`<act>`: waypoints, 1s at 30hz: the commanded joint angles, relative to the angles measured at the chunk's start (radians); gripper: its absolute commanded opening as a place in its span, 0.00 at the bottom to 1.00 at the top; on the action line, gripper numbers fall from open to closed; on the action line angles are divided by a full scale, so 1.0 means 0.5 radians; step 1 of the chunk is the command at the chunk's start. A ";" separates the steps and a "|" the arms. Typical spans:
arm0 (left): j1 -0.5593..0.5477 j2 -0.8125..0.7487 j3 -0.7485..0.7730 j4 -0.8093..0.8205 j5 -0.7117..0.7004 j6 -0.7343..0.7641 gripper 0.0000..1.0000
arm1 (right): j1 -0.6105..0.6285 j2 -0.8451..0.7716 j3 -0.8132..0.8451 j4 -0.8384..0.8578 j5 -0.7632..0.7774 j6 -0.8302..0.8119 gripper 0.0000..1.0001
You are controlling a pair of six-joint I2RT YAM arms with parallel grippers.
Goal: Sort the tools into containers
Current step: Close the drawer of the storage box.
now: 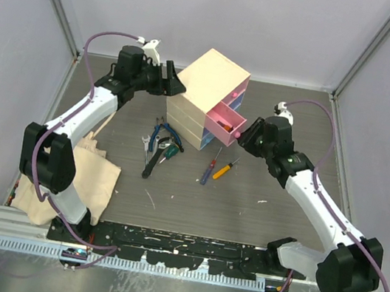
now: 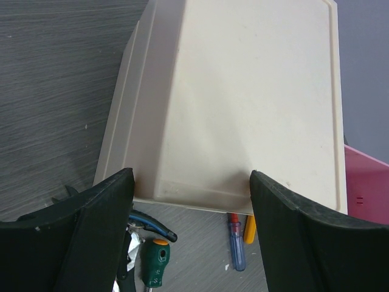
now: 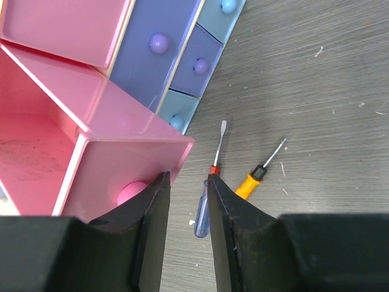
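Grey wood-grain tabletop (image 1: pixel 260 202) between pale walls. At its middle, cream chest (image 1: pixel 208 88) set askew, pink drawer (image 1: pixel 223 118) standing open toward the right arm, purple drawers (image 3: pixel 143 61) and blue drawers (image 3: pixel 222 21) pushed in, round knobs facing out.

Right pincer (image 3: pixel 185 182) low at the front corner of the open drawer, fingers parted by a narrow slit only, nothing between them. Pink knob (image 3: pixel 130 193) just beside its left finger, not clasped.

Left pincer (image 2: pixel 191 179) at the left corner of the chest's top, spread wide and released, one finger toward either side of the cream wall. Cannot tell whether touching.

Tools lying on the tabletop in front of the chest:
- Nearer the left arm, bunched together: blue-handled pliers (image 1: pixel 159 134), green-handled screwdriver (image 1: pixel 170 153), silver wrench (image 1: pixel 146 140) and a long dark tool (image 1: pixel 150 167).
- Near the open drawer, side by side: red-and-blue screwdriver (image 1: pixel 208 171) and orange-handled screwdriver (image 1: pixel 225 169).

Beige cloth (image 1: pixel 96 174) crumpled by the left arm's base.
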 commanded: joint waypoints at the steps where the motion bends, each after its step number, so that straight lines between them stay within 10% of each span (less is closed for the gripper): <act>1: -0.047 -0.003 0.047 -0.067 0.015 0.073 0.76 | 0.010 0.080 0.169 0.297 -0.221 0.042 0.37; 30: -0.110 0.029 0.078 -0.117 0.012 0.108 0.75 | 0.063 0.645 0.431 0.715 -0.503 0.225 0.40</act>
